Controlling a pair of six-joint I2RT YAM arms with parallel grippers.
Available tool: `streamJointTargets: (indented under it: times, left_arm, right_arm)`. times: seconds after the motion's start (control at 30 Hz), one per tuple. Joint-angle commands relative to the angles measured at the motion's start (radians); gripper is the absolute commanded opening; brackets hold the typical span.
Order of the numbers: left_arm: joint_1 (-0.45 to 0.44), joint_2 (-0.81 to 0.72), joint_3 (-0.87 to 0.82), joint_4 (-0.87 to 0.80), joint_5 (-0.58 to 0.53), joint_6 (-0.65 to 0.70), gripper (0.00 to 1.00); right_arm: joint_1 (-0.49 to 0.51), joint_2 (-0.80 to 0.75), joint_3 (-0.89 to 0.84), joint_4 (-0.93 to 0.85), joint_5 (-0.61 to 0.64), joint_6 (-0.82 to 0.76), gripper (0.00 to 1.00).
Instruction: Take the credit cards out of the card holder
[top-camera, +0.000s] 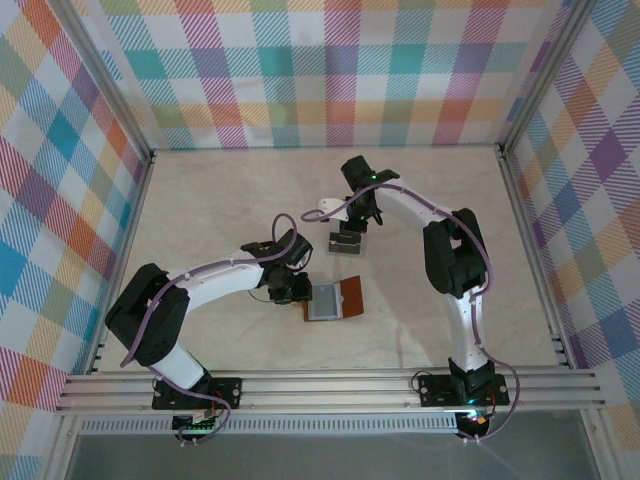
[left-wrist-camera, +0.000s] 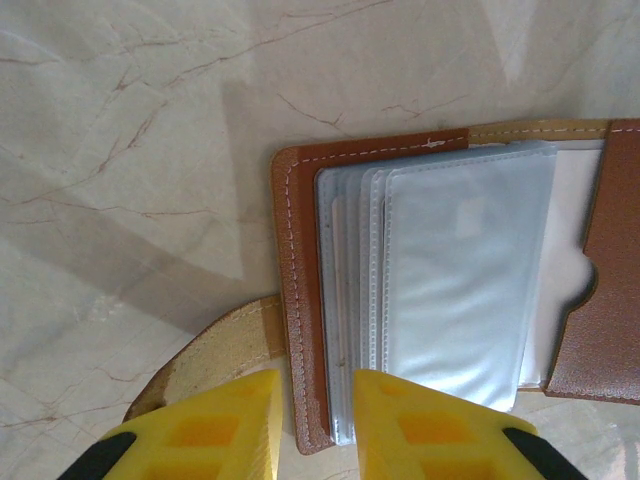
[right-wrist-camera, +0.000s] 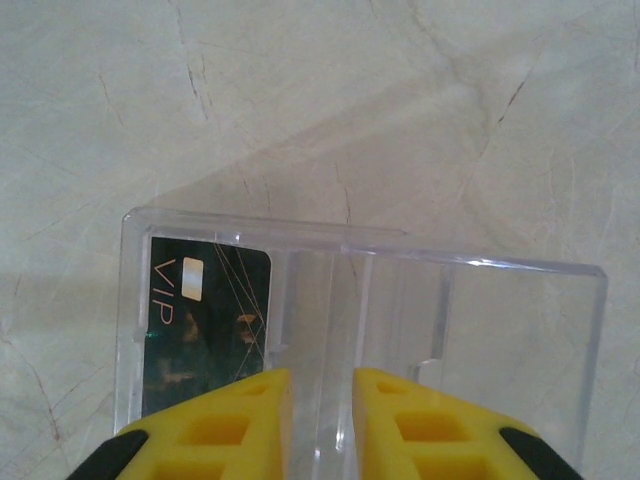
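A small reddish-brown leather bifold card holder (top-camera: 335, 298) lies open on the pale marble-patterned worktop (top-camera: 220, 200), near the middle, with its grey-blue inner side up. In the left wrist view its cover shows white stitching along the edge, and a fanned stack of cloudy blue-grey plastic sleeves (left-wrist-camera: 460, 280) lies across it. A tan rounded strap tab (left-wrist-camera: 215, 345) juts out from under its near left corner.

The left hand (top-camera: 292, 288) sits at the holder's left edge. Its yellow fingers (left-wrist-camera: 225, 425) stand a narrow gap apart, one over the tab and the other over the sleeves, with the stitched leather edge in the gap. I cannot tell whether they pinch it or merely press on it.

Farther back, well apart from the holder, is a clear plastic rectangular case (right-wrist-camera: 500, 320). A dark, nearly black credit card (right-wrist-camera: 205, 320) lies in its left compartment. The card reads "VIP" in pale gold letters beside a small gold chip, with thin light lines across its face.

The right hand (right-wrist-camera: 320, 385) hangs over the case's middle divider. Its fingers are only narrowly parted, and I cannot tell whether they touch the case.
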Motion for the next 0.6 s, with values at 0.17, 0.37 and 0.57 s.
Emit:
streamJointTargets:
  times: [0.17,0.37,0.57]
  left_arm:
    - [0.008,-0.017,0.005,-0.012,-0.011,0.006,0.26]
    - [0.008,0.003,0.041,-0.018,-0.016,0.016,0.22]
    - [0.016,0.034,0.068,-0.016,-0.018,0.031,0.17]
  right_arm:
    - [0.009,-0.118,-0.002,0.015,-0.027,0.039,0.28]
    - [0.017,-0.205,-0.030,0.008,-0.068,0.240,0.35]
    - [0.052,-0.335,-0.174,0.122,-0.088,0.678,0.38]
